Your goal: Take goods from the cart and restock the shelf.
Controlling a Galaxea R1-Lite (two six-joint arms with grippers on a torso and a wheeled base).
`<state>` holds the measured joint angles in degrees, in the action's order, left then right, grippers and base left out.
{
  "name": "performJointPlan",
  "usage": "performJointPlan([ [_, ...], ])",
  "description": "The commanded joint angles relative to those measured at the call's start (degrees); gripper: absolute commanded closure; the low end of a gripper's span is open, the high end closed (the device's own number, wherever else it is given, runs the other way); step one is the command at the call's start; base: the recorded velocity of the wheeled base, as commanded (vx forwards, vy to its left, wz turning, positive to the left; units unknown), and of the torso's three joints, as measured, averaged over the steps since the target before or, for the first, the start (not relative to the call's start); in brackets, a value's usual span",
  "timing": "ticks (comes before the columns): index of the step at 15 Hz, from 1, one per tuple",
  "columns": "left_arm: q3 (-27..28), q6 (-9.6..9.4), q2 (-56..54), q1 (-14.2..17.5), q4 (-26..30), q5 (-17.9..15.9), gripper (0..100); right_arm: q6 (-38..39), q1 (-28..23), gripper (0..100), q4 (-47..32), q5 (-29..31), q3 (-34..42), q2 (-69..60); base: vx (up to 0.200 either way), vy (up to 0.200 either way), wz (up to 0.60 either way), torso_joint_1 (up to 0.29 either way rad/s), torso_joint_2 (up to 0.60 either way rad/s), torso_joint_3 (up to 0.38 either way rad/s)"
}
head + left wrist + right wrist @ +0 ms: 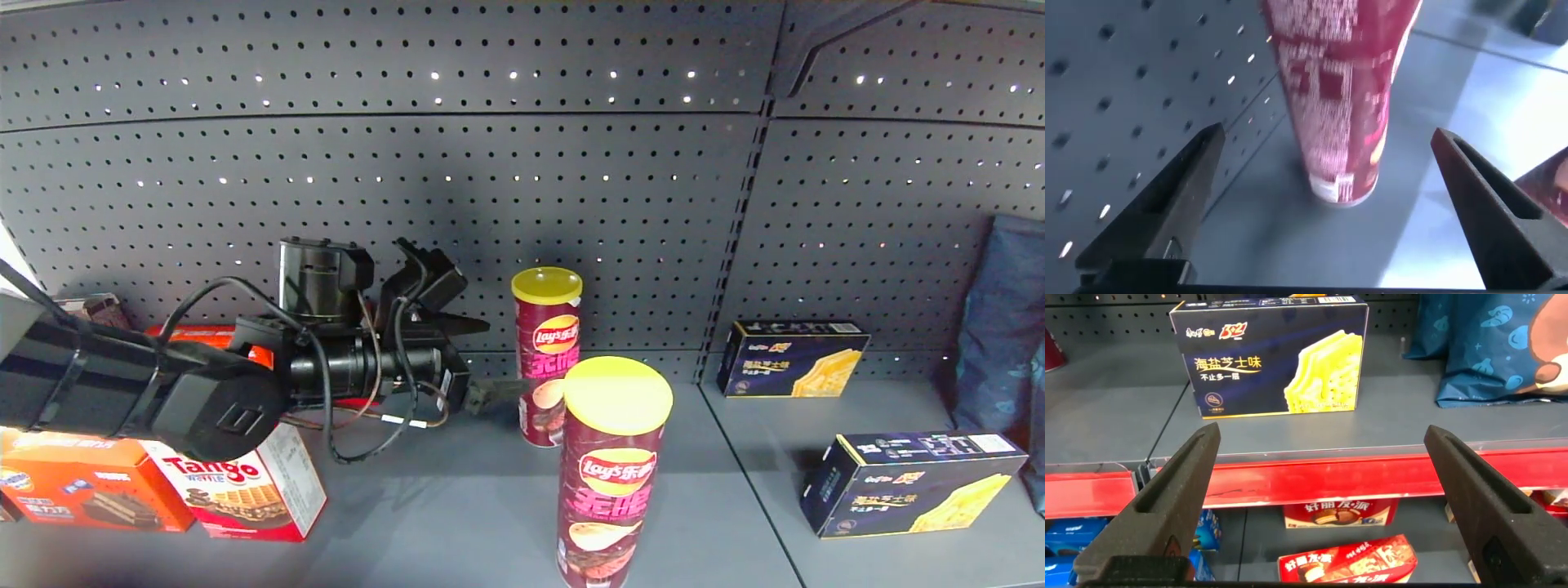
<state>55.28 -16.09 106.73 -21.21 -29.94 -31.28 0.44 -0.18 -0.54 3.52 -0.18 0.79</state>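
Two dark red chip cans with yellow lids stand upright on the grey shelf (457, 506). The rear can (545, 359) is near the pegboard and the front can (612, 474) is closer to me. My left gripper (494, 359) comes in from the left and is open, its fingertips just short of the rear can. In the left wrist view that can (1339, 106) stands free between and beyond the spread fingers (1167, 212) of the left gripper (1327, 137). My right gripper (1323, 434) is open and holds nothing, level with the red shelf edge (1331, 478).
An orange box (82, 482) and a wafer box (253, 490) sit under my left arm. Two dark blue cracker boxes (792, 359) (914, 482) and a blue bag (1004, 327) occupy the right bay. In the right wrist view a cracker box (1270, 355) faces the gripper, with snack boxes (1343, 559) on the shelf below.
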Motion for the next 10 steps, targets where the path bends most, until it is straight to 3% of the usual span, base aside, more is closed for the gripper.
performJointPlan([
  [1,-1.93,0.01,-2.67,0.03,-0.03,1.31,0,0.00,0.01,0,0.01,-0.01,0.01,0.09,0.000,0.000,0.00,0.000,0.00,0.000],
  [3,-4.48,0.01,-4.07,0.03,-0.03,5.88,0,0.00,0.01,0,0.01,-0.01,0.01,0.09,0.000,0.000,0.00,0.000,0.00,0.000],
  [4,-4.84,-0.08,-4.25,0.03,-0.03,6.50,0,0.09,0.01,0,0.01,-0.01,0.01,0.09,0.000,0.000,0.00,0.000,0.00,0.000],
  [6,-5.45,-0.08,-4.51,-0.23,0.06,12.03,0,0.00,0.01,0,0.01,-0.01,0.01,0.09,0.000,0.000,0.00,0.000,0.00,0.000],
  [10,-4.92,0.01,-4.07,-1.20,0.06,15.64,0,0.00,0.01,0,0.01,-0.01,0.01,0.09,0.000,0.000,0.00,0.000,0.00,0.000],
])
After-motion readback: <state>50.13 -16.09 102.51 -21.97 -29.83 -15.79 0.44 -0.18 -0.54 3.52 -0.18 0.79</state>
